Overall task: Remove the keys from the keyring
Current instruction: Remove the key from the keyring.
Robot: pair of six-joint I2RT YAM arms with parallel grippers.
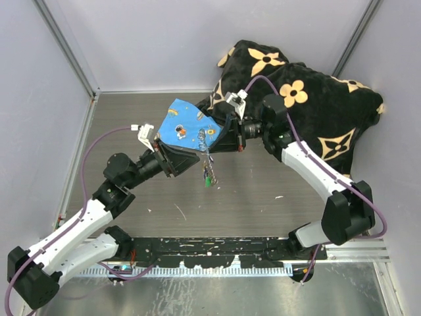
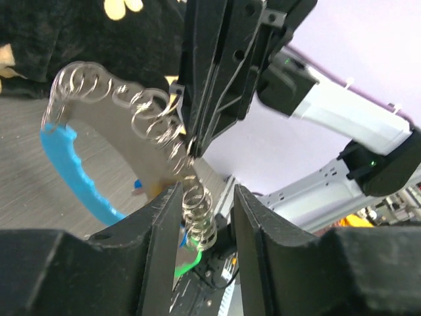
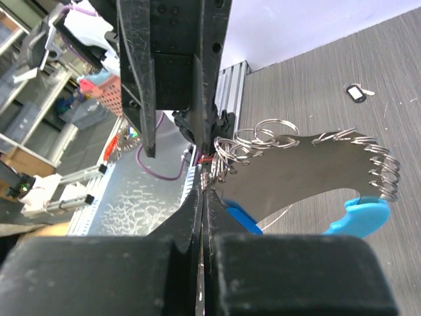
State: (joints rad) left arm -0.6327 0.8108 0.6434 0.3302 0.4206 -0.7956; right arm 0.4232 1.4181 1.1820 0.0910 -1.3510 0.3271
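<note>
The keyring (image 2: 148,122) is a chain of thin metal rings with a light-blue curved piece (image 2: 66,164), held in the air between my two grippers. My right gripper (image 3: 204,187) is shut on rings partway along the chain; part of the chain (image 3: 227,155) and the blue piece (image 3: 360,217) hang to its right. My left gripper (image 2: 207,194) is open, its fingers either side of the chain's lower end. A green key head (image 2: 187,263) hangs below it. In the top view the keys (image 1: 208,176) dangle under the meeting grippers, left (image 1: 195,158) and right (image 1: 217,143).
A blue printed cloth (image 1: 187,125) lies over the spot where the grippers meet. A black cushion with tan flowers (image 1: 309,99) fills the back right. A small dark key (image 3: 356,93) lies loose on the grey table. Walls close in the left and back.
</note>
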